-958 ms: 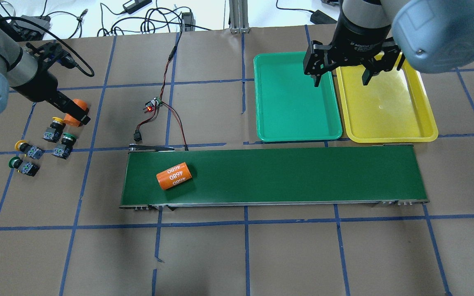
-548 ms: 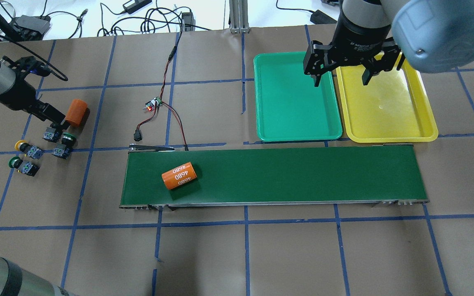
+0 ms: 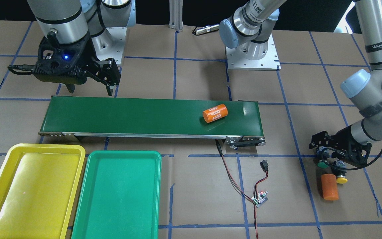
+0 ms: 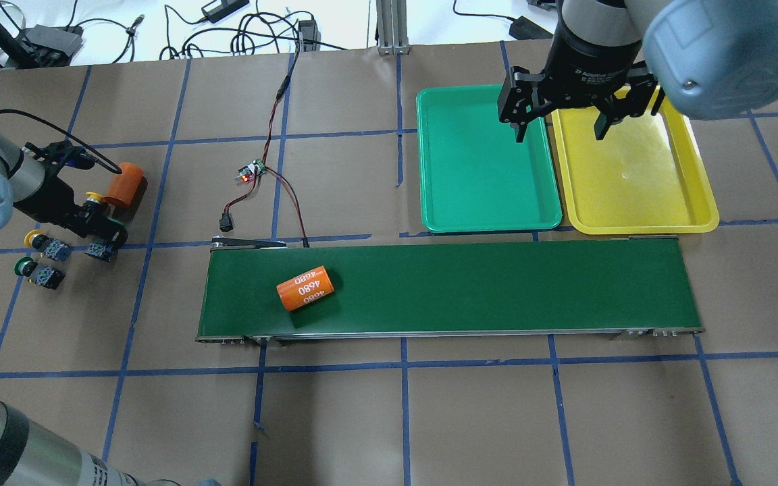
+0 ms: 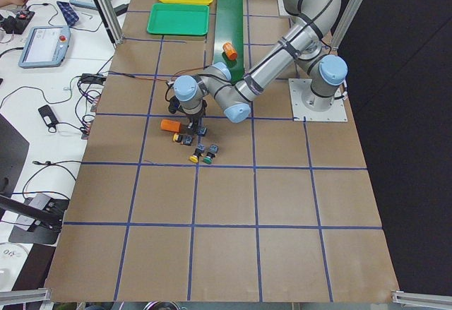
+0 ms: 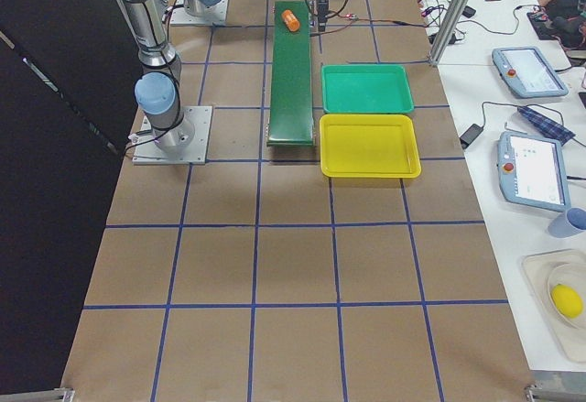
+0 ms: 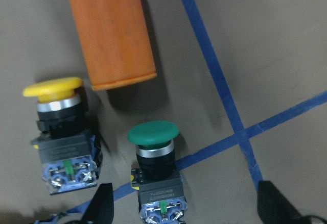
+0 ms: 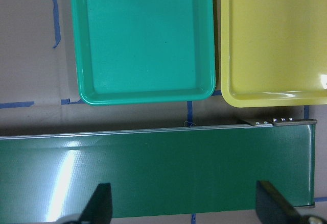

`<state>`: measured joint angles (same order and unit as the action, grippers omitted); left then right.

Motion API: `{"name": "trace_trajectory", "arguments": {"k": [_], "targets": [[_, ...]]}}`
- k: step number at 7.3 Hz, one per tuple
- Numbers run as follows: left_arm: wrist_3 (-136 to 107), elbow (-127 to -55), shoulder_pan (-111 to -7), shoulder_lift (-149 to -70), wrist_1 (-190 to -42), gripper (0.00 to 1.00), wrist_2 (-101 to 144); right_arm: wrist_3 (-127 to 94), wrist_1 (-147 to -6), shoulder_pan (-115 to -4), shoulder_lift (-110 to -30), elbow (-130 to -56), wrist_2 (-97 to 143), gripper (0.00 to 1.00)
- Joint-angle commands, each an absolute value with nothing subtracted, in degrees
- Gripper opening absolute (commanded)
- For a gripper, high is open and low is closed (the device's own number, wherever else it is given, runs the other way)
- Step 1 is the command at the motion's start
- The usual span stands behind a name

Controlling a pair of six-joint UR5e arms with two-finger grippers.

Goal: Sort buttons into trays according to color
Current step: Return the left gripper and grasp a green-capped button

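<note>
- Between the spread fingers (image 7: pixel 102 208) of the left gripper (image 7: pixel 186 208), the green button (image 7: pixel 155 155) is framed, long axis crosswise to the closing line.
- Just beside, the yellow button (image 7: pixel 59 127) is laid parallel.
- Far across, the right gripper (image 4: pixel 559 128) is held spread near the green tray (image 4: pixel 490 226) and yellow tray (image 4: pixel 639 229).

Yellow tray (image 4: pixel 632 189), green tray (image 4: pixel 477 175), dark-green belt (image 4: pixel 497 290).

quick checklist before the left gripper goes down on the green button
1. Left gripper open: ok.
2. Green-capped black push button between its fingers: ok, off-centre.
3. Yellow-capped push button outside the fingers: ok, but close to one.
4. Plain orange cylinder apart from the green-capped button: ok.
5. Green rectangular plastic tray empty: ok.
6. Gripper height above the button: cannot tell.
</note>
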<state>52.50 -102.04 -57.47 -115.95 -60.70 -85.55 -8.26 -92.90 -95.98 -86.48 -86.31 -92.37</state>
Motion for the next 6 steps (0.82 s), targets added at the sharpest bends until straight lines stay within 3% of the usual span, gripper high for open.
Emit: {"name": "trace_trajectory", "arguments": {"k": [1,4,5,6], "targets": [[51.8,-102.8,-57.4,-117.3,-58.2,1.00,-86.9,-8.3,-92.9,-96.0,-86.5,-86.3,-92.4,1.00],[51.5,-102.9,-56.3,-118.6,-56.7,0.99,-87.2,-8.3,-92.9,-96.0,-86.5,-86.3,-92.4,1.00],[51.6,-103.0,-56.3,-118.4,-55.4,0.20,-87.4,-8.3,-92.9,-96.0,-86.5,-86.3,-92.4,1.00],[49.9,-103.0,-56.3,-118.3,-55.3,0.00,-87.4,-8.3,-92.9,-96.0,-86.5,-86.3,-92.4,1.00]]}}
